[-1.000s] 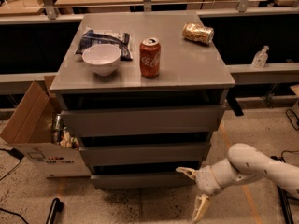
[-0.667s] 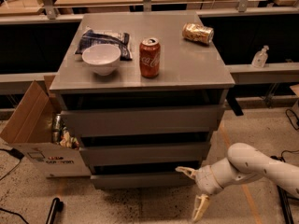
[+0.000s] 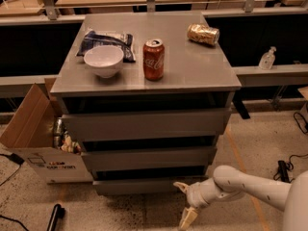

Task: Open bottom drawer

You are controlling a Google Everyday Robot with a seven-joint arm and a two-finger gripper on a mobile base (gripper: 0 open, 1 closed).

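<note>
The grey cabinet (image 3: 144, 124) has three stacked fronts. The bottom drawer (image 3: 137, 186) is the slimmest, a plain flat grey front just above the floor. It looks closed or nearly so, with a dark gap above it. My gripper (image 3: 184, 202) is on the white arm (image 3: 250, 186) reaching in from the lower right. It sits low, just in front of the drawer's right end. Its fingers are spread apart, one (image 3: 181, 186) close against the drawer front, the other (image 3: 187, 218) pointing down toward the floor. It holds nothing.
On the cabinet top stand a white bowl (image 3: 103, 60), a red cola can (image 3: 153, 58), a chip bag (image 3: 106, 41) and a gold can lying on its side (image 3: 203, 33). An open cardboard box (image 3: 41, 138) of items stands at the left. Cables (image 3: 288, 167) lie on the floor at right.
</note>
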